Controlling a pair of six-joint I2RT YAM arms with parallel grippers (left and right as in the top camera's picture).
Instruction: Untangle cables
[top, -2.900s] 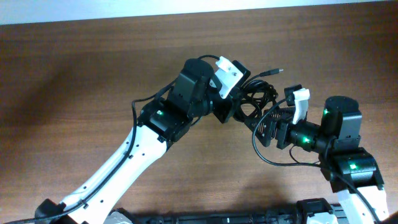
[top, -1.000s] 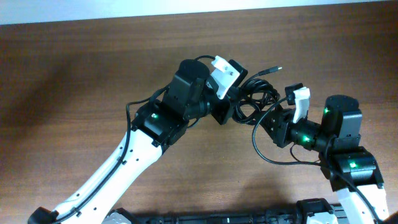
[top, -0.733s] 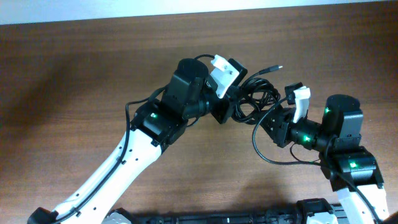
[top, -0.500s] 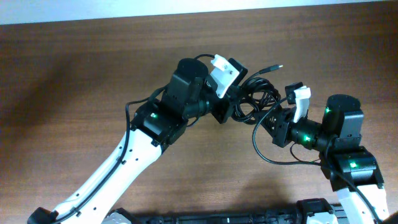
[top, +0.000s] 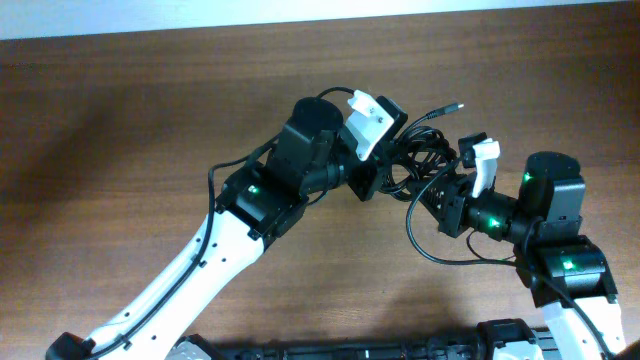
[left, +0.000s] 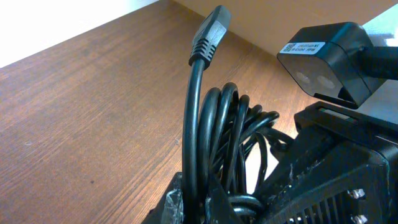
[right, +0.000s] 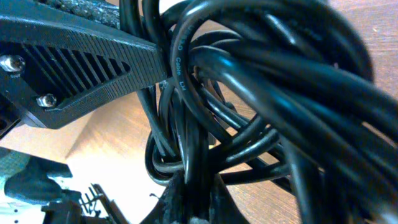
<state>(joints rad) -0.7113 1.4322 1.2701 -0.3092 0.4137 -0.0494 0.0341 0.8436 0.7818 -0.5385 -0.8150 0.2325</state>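
The cables (top: 418, 158) are a bunch of black cords in loose loops, held between both arms above the table. One plug (top: 455, 106) sticks out to the upper right. My left gripper (top: 378, 172) is shut on the left side of the bunch. In the left wrist view a cord runs up from my left gripper (left: 200, 202) to the plug (left: 210, 34), beside the coiled cables (left: 239, 140). My right gripper (top: 437, 192) is shut on strands at the bunch's lower right. In the right wrist view the cables (right: 261, 87) fill the frame, with a few strands pinched in the right gripper (right: 200, 199).
The wooden table (top: 130, 120) lies under both arms. A thicker black arm wire (top: 425, 250) loops down beside the right arm. The two grippers sit almost touching; the right gripper's ribbed finger (right: 81, 56) crosses the right wrist view.
My right gripper has closed on cable strands. The left gripper has shifted slightly right and up, carrying the bunch and its plug with it.
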